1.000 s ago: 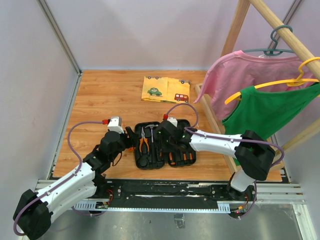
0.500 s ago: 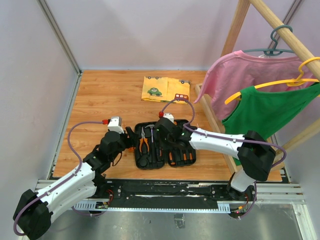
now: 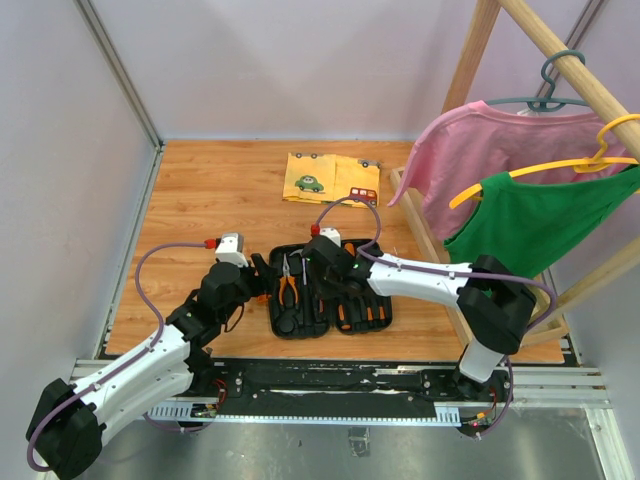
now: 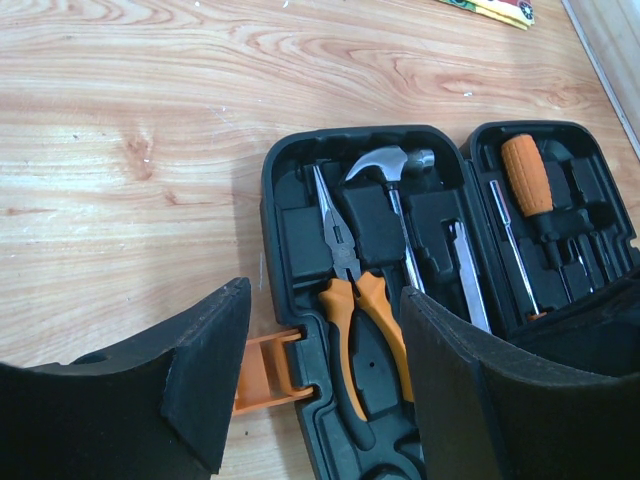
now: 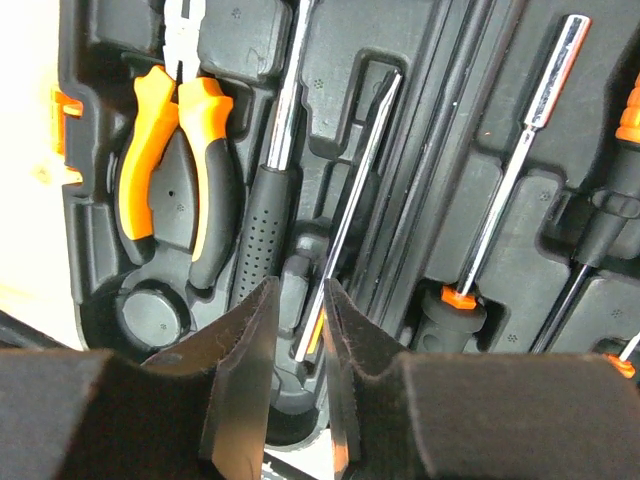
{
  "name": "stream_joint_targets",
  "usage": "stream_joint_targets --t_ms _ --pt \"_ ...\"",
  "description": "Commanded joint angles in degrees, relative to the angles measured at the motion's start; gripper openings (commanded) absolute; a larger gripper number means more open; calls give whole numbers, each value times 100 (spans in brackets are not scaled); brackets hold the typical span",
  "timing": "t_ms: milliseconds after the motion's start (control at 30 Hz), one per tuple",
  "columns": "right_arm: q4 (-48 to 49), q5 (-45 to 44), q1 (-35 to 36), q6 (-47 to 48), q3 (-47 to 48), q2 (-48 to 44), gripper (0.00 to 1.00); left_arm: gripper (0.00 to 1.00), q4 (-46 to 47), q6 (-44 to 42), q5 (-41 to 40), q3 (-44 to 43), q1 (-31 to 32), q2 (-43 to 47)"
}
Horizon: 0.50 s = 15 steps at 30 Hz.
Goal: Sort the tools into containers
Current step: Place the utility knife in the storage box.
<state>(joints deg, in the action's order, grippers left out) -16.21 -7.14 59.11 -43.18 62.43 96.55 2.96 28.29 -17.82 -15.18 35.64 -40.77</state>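
My left pincer (image 4: 325, 300) hangs wide open at the middle of the tool case's left side and grips nothing. One finger (image 4: 190, 380) is outside the case above the bare table (image 4: 120, 200), and the other (image 4: 480, 390) is above the left tray. The orange latch (image 4: 265, 370) and the handles of the pliers (image 4: 350, 300) show in the gap between them.

The case lies open and flat on the near middle of the table, with a yellow cloth (image 3: 330, 180) well apart on the far side. In the left tray the pliers rest in their slot at the left. The hammer (image 4: 385, 165) is just to their right with its head at the far end.

My right pincer (image 5: 298, 300) is low over that same tray, jaws drawn to a narrow slit. The thin screwdriver (image 5: 350, 220) lies slanted in its slot just right of the hammer, and its near end runs in between my fingers (image 5: 245, 370). Whether the pads pinch it I cannot tell — a sliver of gap shows on each side.

The right tray holds an orange-handled screwdriver (image 4: 527, 175) and more slim shafts beside it
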Motion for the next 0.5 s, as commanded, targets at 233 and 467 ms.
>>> stream_joint_targets --t_ms 233,467 --pt "-124 -2 -50 24 230 271 26 66 222 -87 25 26 -39 -9" --pt "-20 126 -64 72 259 309 26 66 222 -87 25 24 -39 -10"
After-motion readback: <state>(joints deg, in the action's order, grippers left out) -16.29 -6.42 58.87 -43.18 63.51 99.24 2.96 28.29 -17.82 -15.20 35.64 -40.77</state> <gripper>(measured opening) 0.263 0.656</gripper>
